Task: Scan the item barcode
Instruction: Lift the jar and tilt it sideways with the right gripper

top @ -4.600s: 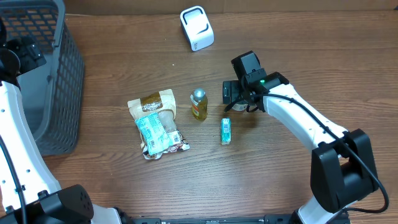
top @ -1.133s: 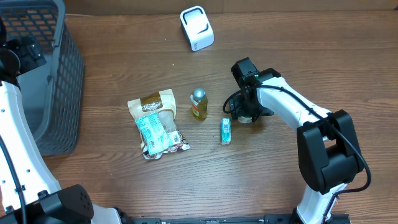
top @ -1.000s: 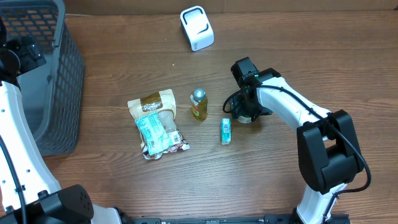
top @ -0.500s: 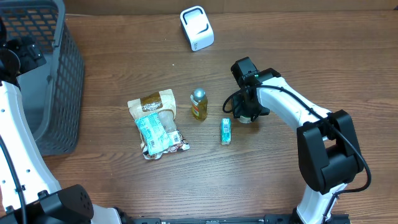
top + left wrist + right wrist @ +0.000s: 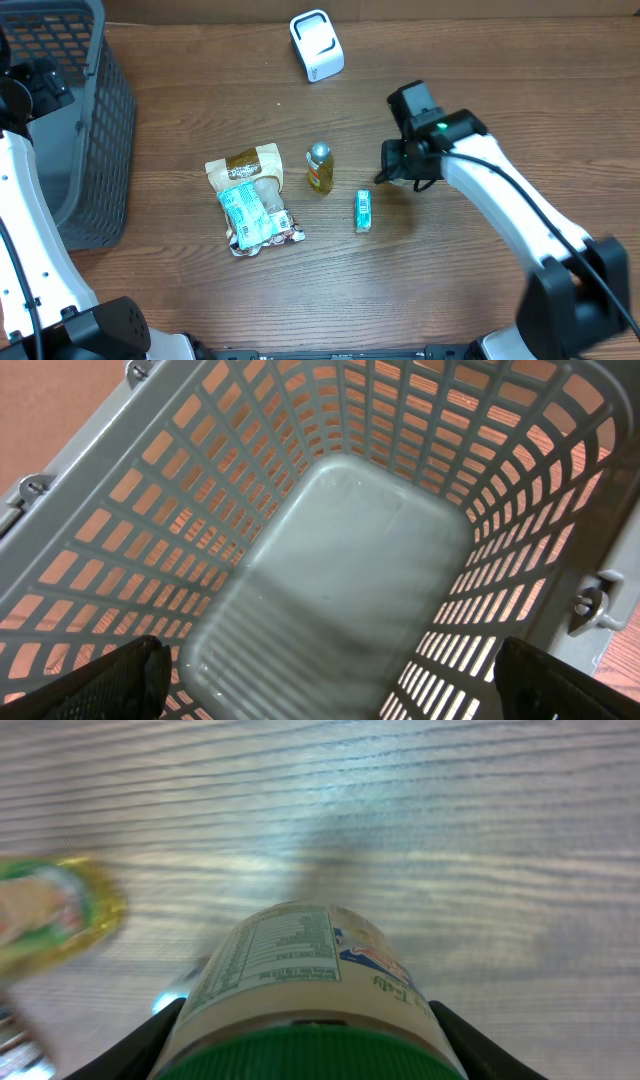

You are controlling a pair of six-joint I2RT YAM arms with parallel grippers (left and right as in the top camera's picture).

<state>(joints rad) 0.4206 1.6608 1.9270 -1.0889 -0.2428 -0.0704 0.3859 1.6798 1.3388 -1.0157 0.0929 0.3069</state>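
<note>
While the right fingers [image 5: 150,1045] are gripping the jar [image 5: 300,960], the left fingers [image 5: 120,680] are gaping wide. The scanner [image 5: 317,45] is waiting.

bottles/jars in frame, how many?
2. One small yellow bottle stands mid-table, right of the snack bag. One green-lidded jar is clamped in the right gripper. The basket shows none inside.

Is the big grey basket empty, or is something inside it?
Empty, as far as shows: looking into the grey plastic basket, the left wrist camera sees only its bare floor.
</note>
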